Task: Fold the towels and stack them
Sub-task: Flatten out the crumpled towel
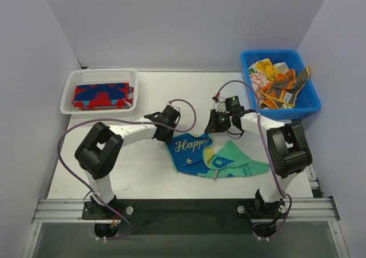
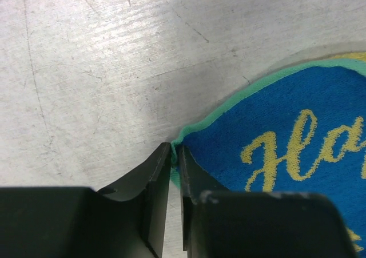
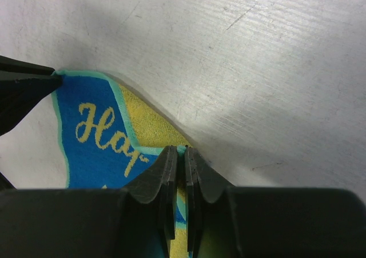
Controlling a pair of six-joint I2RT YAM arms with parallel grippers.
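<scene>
A teal-edged blue towel [image 1: 197,150] with yellow lettering lies rumpled on the table between the arms. My left gripper [image 1: 167,133] is shut on its far left corner [image 2: 174,149], pinching the teal edge. My right gripper [image 1: 216,130] is shut on its far right corner [image 3: 182,151]. The towel's blue face [image 2: 297,149] and a yellow patch [image 3: 150,123] show in the wrist views. A folded red-and-blue towel [image 1: 103,95] lies in the white mesh basket [image 1: 77,78]. Several crumpled towels [image 1: 277,85] sit in the blue bin [image 1: 306,106].
The white basket stands at the far left and the blue bin at the far right. The towel's near part [image 1: 240,165] lies spread toward the right arm's base. Cables [image 1: 68,155] loop beside both arms.
</scene>
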